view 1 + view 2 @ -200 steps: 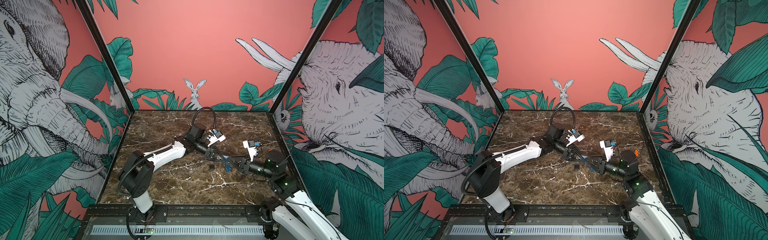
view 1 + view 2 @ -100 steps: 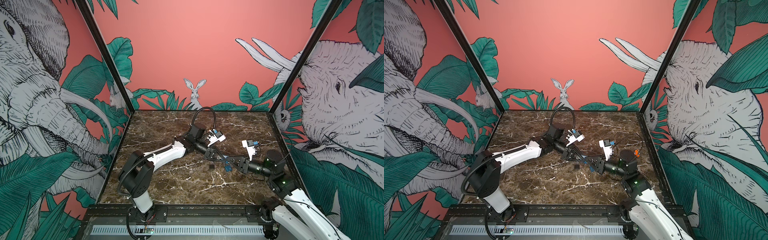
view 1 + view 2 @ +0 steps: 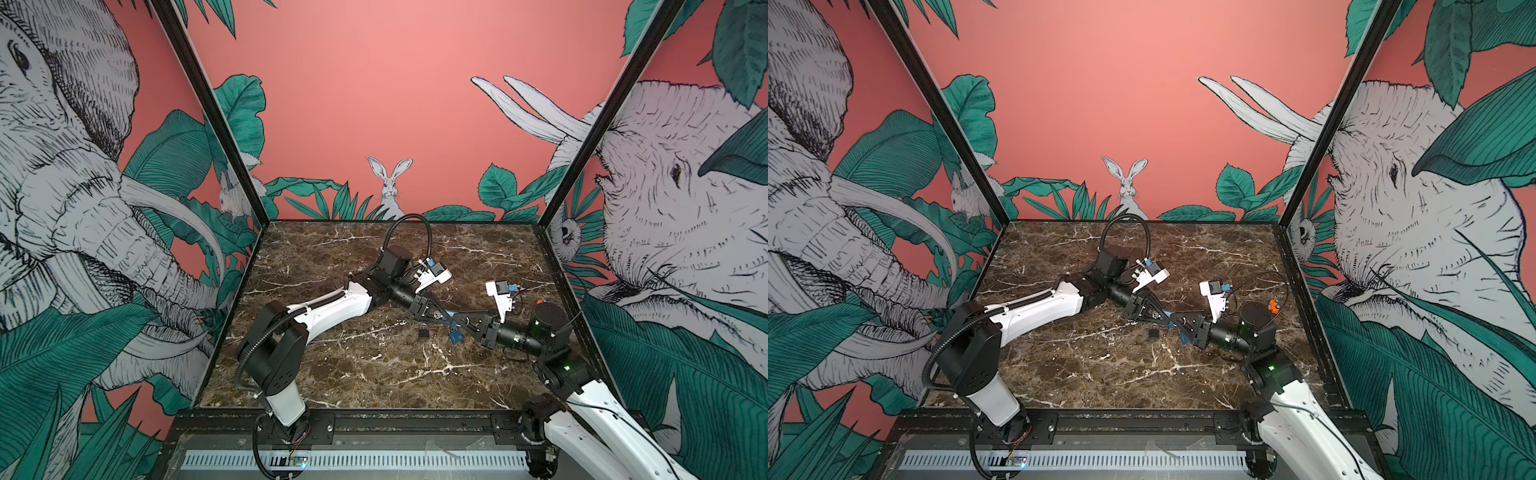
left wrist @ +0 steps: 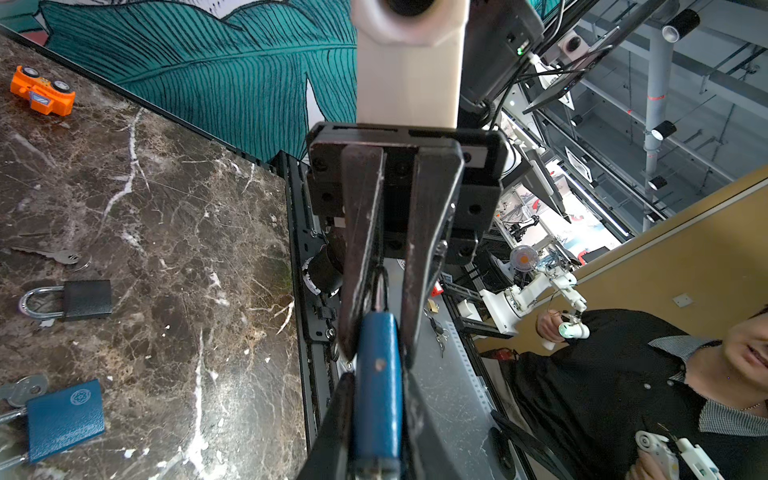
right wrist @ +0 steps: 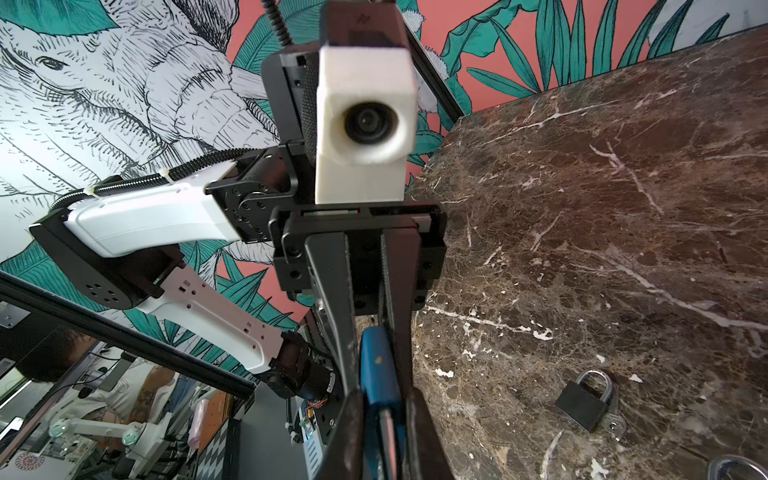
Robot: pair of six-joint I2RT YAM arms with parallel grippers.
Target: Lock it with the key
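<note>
Left pincer [image 4: 378,388] and right pincer [image 5: 386,401] both pinch the same blue item [image 4: 379,353] above the marble table [image 3: 374,374]

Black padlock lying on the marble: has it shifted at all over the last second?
No. In both top views the black padlock lies at the same spot on the marble table, just right of the same white vein.

white arm links [image 3: 332,309], black joints [image 3: 276,353]
</note>
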